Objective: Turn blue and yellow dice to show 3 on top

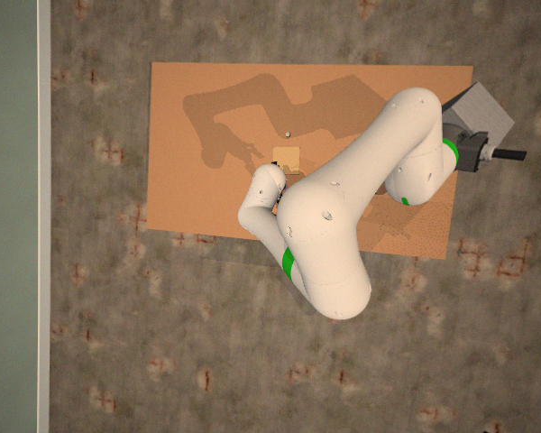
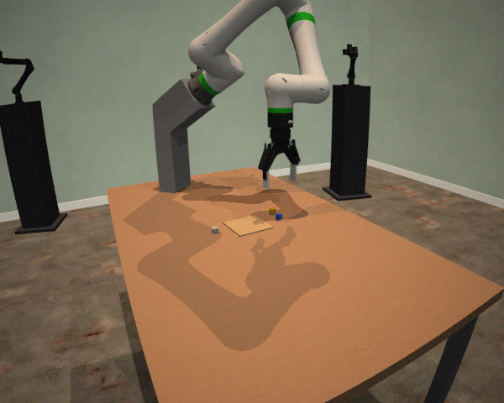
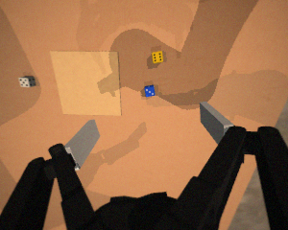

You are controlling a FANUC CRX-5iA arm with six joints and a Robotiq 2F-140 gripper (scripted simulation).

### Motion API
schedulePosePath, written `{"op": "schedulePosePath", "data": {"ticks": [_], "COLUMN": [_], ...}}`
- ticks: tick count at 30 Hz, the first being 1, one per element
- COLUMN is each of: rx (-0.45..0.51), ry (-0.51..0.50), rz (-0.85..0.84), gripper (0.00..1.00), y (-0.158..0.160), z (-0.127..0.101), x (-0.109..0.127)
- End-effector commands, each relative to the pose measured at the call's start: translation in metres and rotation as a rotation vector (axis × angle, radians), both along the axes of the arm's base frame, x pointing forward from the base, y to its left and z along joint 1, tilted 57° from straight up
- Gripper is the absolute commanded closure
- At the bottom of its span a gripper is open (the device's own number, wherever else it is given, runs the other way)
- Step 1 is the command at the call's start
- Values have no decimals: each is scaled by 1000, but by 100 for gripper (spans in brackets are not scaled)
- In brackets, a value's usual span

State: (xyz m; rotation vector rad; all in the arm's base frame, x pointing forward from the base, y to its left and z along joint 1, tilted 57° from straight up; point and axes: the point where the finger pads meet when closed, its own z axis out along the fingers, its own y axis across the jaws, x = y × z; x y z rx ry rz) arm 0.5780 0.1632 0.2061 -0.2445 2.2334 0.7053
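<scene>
- My pincer (image 2: 280, 176) hangs open above the counter (image 2: 352, 312), pointing down.
- The blue die (image 2: 279, 216) sits near the yellow die (image 2: 272, 211), both off my mat (image 2: 247, 226).
- The white die (image 2: 215, 230) rests on the mat's other side.
- Two black pedestals (image 2: 31, 169) (image 2: 350, 143) flank me.
</scene>
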Motion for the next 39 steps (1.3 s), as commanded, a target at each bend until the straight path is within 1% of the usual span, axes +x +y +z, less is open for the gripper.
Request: {"op": "schedulePosePath", "data": {"ticks": [1,4,6,7,39], "rx": [8,17,19,19,19], "ry": [7,17,19,19,19], "rz": [-6,-15,-17,-17,-17], "gripper": [0,0,0,79,79], "y": [10,24,27,27,27], "z": [-10,-26,-29,-29,-29], "x": [6,15,16,16,16]}}
